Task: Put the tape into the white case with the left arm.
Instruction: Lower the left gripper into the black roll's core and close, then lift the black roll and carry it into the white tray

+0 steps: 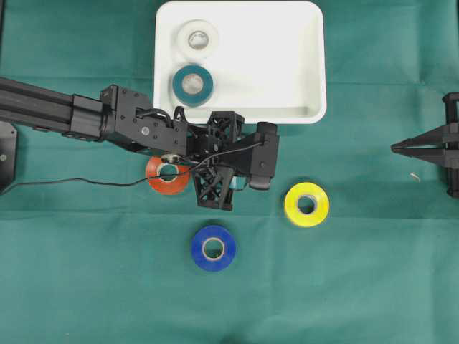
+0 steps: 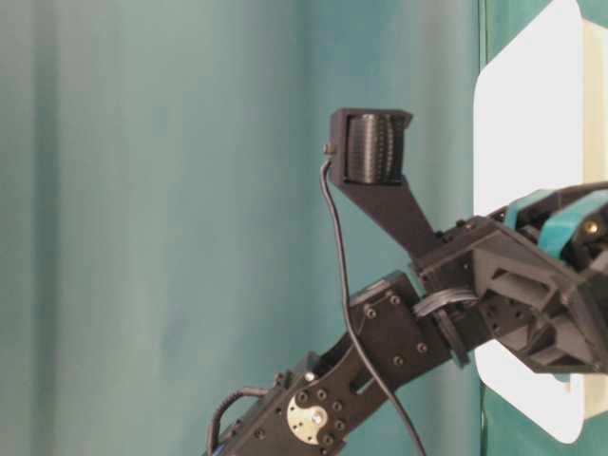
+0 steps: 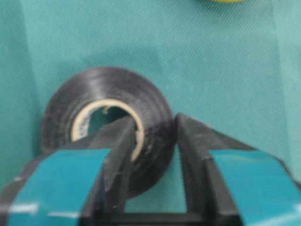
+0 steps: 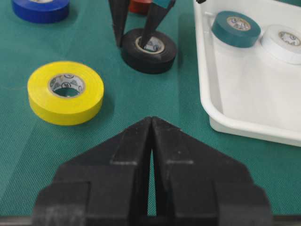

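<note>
While the black tape (image 4: 149,51) lies on the green tabletop (image 4: 141,103) beside the white case (image 4: 244,75), its wall is pinched by the left arm's fingers (image 4: 151,26); the right fingers (image 4: 151,136) are pressed together.

The black tape roll (image 4: 149,51) lies flat, its wall pinched between the left end effector's (image 3: 155,141) closed fingers, one inside the core. The white case (image 1: 315,64), holding teal and white rolls, sits just beyond that end effector.

A table covered in green cloth (image 1: 86,287) carries the white case (image 1: 313,64) beyond the left gripper (image 4: 136,35), a black tape (image 4: 162,59) at its fingertips, an orange tape (image 1: 159,183) (half hidden) beneath its wrist, and blue (image 1: 213,249) and yellow (image 1: 307,204) tapes nearby.
</note>
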### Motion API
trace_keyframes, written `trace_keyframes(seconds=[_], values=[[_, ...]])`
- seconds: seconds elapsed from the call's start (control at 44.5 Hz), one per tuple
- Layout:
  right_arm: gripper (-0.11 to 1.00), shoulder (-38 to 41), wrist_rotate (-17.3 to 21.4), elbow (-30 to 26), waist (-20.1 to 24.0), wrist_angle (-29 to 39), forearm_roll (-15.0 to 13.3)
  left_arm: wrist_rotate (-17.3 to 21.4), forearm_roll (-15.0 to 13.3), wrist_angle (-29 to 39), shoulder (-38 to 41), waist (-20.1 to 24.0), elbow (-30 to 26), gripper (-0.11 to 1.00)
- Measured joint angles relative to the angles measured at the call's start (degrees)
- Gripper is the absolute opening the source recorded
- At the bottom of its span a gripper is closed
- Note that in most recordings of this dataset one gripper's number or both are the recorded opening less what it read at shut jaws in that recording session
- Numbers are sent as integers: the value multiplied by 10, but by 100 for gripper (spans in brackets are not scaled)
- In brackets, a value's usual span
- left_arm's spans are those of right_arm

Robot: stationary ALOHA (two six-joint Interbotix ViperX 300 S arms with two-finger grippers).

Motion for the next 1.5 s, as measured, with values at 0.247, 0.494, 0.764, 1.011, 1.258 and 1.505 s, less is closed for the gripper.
trace_keyframes(seconds=[0.247, 0.494, 0.764, 1.011, 1.258, 1.505], values=[[-9, 1, 1, 0, 0, 0, 0, 0, 0, 4, -1, 1, 0, 23], [-9, 0, 1, -1, 0, 0, 0, 1, 0, 19, -27, -17, -15, 23], [-9, 0, 1, -1, 0, 0, 0, 1, 0, 91, -50, -37, -55, 23], [-9, 1, 1, -1, 0, 0, 0, 18, 0, 113, -51, -34, -68, 23], [-9, 0, 1, 0, 0, 0, 0, 51, 0, 129, -58, -5, -68, 23], [-9, 0, 0, 0, 0, 0, 0, 74, 0, 115, -79, 43, -65, 23]])
